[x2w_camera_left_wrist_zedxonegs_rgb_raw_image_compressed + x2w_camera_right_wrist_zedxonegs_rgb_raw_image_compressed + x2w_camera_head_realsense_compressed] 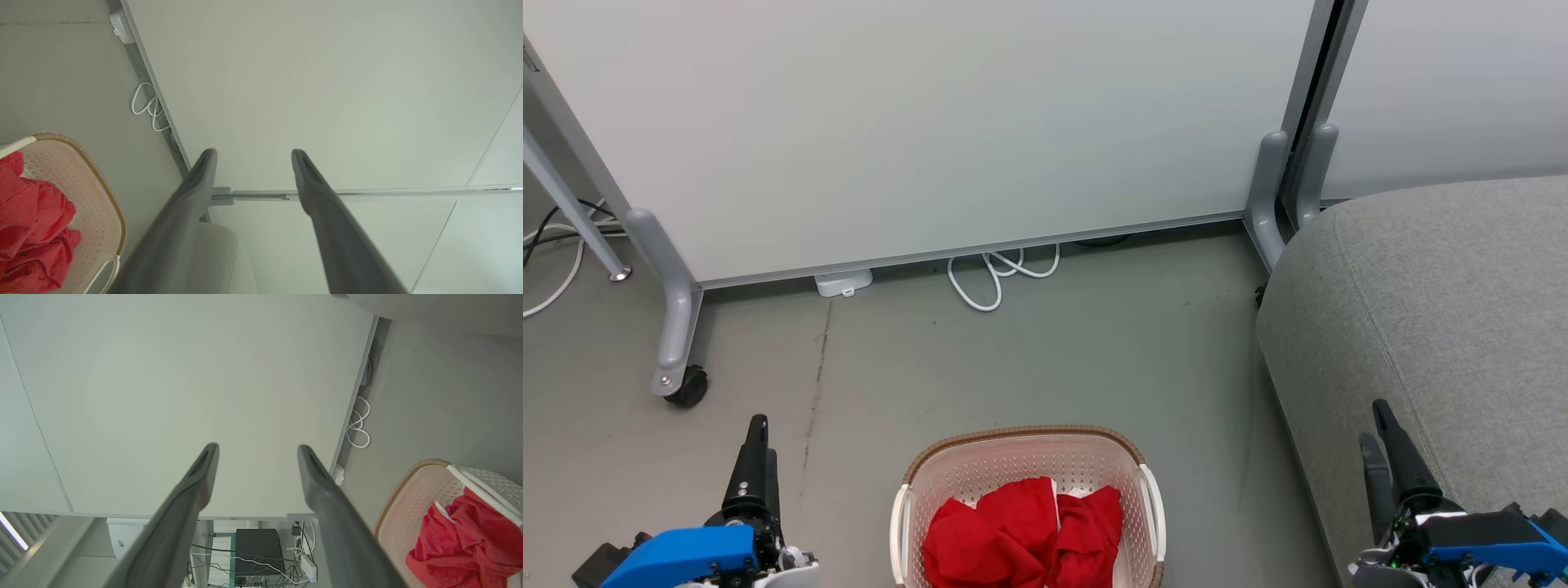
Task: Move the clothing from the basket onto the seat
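The basket [1029,437], cream perforated plastic with a brown rim, stands on the floor at the bottom centre of the head view. Crumpled red clothing [1021,531] lies inside it. The grey seat [1437,310] fills the right side. My left gripper [758,425] hovers open to the left of the basket, and my right gripper [1374,423] hovers open over the seat's front edge. In the left wrist view the left gripper [254,153] is open and empty, with the basket [110,196] and clothing [28,228] at the left. In the right wrist view the right gripper [258,447] is open and empty, with the basket [412,477] and clothing [457,539] at the lower right.
A white partition panel [931,122] on grey legs stands behind the basket, with a caster [690,385] at the left. White cable loops [996,282] and a small white box [843,282] lie at its foot. Grey floor [1054,359] lies between the panel and the basket.
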`<state>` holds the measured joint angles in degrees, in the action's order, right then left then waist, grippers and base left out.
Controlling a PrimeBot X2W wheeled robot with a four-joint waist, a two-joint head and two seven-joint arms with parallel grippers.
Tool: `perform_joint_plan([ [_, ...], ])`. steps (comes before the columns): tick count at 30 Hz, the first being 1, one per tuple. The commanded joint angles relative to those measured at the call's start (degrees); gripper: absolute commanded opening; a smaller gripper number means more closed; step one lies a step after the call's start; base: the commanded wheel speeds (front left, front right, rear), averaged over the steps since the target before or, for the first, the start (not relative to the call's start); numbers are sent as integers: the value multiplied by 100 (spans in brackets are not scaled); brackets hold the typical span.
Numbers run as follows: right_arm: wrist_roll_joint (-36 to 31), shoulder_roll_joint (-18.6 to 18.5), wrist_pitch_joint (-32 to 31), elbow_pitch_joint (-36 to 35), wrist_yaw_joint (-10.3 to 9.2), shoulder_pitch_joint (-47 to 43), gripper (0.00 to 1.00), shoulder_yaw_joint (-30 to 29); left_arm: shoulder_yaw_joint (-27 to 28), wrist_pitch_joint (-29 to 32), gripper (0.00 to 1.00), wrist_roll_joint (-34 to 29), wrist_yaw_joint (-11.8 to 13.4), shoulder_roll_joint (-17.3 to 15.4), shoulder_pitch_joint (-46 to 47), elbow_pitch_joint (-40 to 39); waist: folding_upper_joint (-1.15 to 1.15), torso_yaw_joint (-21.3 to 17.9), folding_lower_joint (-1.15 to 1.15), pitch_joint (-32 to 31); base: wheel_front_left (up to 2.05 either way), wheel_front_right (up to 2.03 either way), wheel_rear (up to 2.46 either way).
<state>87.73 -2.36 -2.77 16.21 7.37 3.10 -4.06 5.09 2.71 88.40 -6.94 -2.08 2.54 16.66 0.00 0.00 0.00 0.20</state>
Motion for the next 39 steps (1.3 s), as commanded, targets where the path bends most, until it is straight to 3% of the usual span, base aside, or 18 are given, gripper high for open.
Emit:
perform_joint_plan([
  [1, -168, -24, 68, -108, 4, 138, 100, 31, -8, -63, 100, -188, 45, -49, 177, -129, 0, 0, 0, 1, 0, 0, 0],
  [15, -1764, -33, 404, -147, 6, 200, 100, 131, -339, -398, 100, -2010, 236, -58, 130, -395, 0, 9, 0, 17, 0, 0, 0],
  [27, -3058, -40, 655, -162, 8, 191, 100, 249, -555, -651, 100, -3611, 255, -67, 106, -472, 0, 25, 0, 11, 0, 0, 0],
  [39, -3934, -46, 880, -98, 10, 194, 100, 334, -704, -871, 100, -4668, 196, -75, 120, -370, 0, 25, 0, -6, 0, 0, 0],
])
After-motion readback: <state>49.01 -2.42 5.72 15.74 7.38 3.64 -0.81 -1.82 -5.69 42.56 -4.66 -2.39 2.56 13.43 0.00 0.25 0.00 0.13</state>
